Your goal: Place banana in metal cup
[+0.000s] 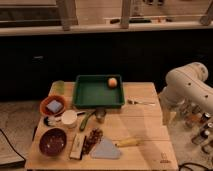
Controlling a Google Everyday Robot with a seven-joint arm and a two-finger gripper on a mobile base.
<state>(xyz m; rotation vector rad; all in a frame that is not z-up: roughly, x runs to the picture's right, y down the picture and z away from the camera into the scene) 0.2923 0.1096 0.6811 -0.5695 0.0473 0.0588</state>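
Likely light, soft and easily bruised, the banana [128,142] lies at the tabletop's [145,125] 5 o'clock, apart from the metal cup [100,116], best pinched gently mid-length, while the tool [168,114] hangs at 3 o'clock, state impossible to tell.

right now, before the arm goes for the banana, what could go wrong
1. The banana lies right beside the blue-grey cloth, so the fingers may snag the cloth as well.
2. The metal cup stands close between the cucumber and the green tray; a slightly off drop could tip it or miss.
3. The gripper hangs by the right edge of the table, apart from the banana.
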